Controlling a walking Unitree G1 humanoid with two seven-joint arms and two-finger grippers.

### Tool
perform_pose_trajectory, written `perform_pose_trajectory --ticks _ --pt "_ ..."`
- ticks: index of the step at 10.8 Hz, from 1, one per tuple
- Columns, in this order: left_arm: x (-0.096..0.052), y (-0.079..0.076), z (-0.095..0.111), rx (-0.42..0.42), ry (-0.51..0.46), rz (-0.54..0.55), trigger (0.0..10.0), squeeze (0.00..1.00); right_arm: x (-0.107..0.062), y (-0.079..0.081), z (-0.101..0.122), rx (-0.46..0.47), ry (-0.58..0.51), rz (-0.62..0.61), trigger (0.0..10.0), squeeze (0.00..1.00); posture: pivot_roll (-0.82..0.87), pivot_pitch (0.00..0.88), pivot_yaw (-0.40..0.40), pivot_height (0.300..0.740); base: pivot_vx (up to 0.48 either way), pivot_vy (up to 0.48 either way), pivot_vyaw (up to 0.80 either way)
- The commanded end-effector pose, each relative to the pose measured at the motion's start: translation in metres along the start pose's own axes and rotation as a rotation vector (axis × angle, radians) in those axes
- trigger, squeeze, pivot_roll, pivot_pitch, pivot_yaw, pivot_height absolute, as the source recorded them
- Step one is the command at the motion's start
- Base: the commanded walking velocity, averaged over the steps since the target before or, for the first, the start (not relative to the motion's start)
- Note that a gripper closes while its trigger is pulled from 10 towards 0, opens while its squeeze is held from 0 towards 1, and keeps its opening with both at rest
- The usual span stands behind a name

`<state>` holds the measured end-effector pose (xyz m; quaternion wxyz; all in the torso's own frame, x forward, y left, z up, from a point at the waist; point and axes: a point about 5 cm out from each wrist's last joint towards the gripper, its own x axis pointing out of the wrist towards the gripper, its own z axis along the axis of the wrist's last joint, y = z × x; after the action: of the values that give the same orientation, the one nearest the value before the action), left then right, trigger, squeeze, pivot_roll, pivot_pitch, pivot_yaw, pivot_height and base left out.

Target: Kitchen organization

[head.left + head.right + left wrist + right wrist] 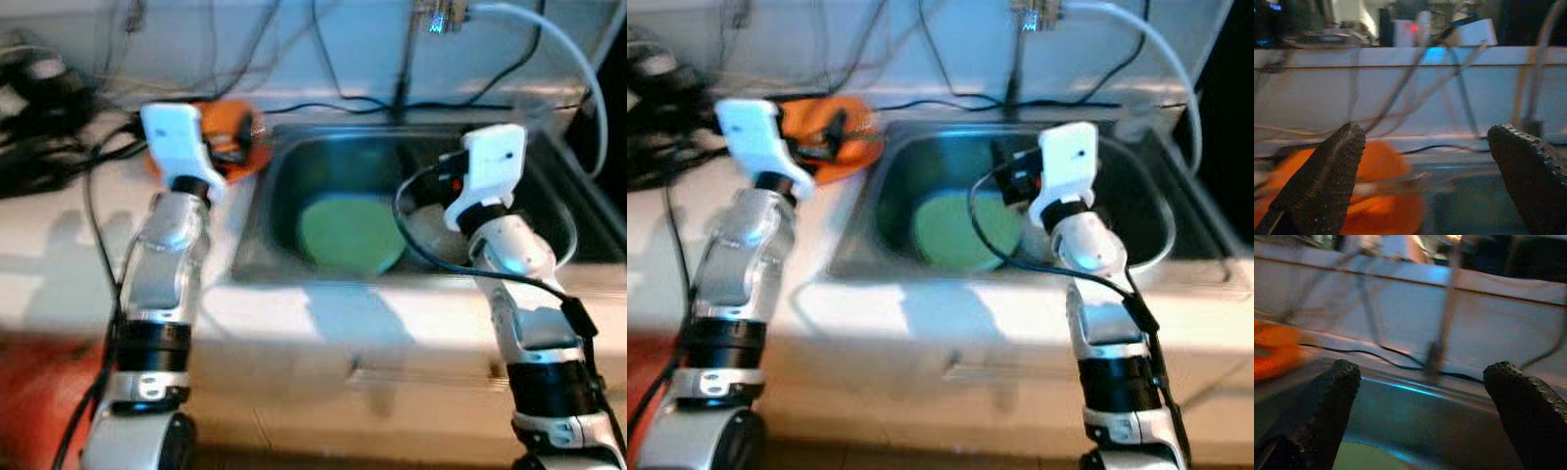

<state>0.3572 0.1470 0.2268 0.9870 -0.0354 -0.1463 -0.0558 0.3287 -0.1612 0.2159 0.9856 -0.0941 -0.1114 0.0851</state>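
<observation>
One round green plate (351, 233) lies in one stainless steel sink (294, 166). One round orange plate (854, 152) sits on the white bench (59, 255). Two silver robot arms reach forward, each with one black two-fingered tool: left tool (1430, 181), right tool (1422, 416).

A pale countertop (59, 264) is carrying a steel sink (294, 162) set into it. An orange plate (847, 147) is lying on the counter just beside the sink's rim, under and ahead of the left jaws. A green plate (348, 235) is lying flat on the sink floor, below the right jaws. Dark cables (39, 127) are trailing across the counter, outboard of the left jaws.
</observation>
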Motion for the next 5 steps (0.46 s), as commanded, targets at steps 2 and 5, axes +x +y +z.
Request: perform_pose_trajectory --ticks 2,5 --pt "-0.0006 -0.0034 0.0039 0.012 -0.025 -0.02 10.0 0.0 0.0023 -0.0002 0.0035 0.004 -0.011 -0.004 10.0 0.61 -0.08 0.0 0.061 0.74 0.0 0.0 0.0" --pt "-0.0017 -0.0034 0.0024 0.01 -0.018 -0.016 10.0 0.0 0.0018 0.0006 0.0027 0.007 -0.009 -0.004 10.0 0.61 -0.08 0.0 0.062 0.74 0.0 0.0 0.0"
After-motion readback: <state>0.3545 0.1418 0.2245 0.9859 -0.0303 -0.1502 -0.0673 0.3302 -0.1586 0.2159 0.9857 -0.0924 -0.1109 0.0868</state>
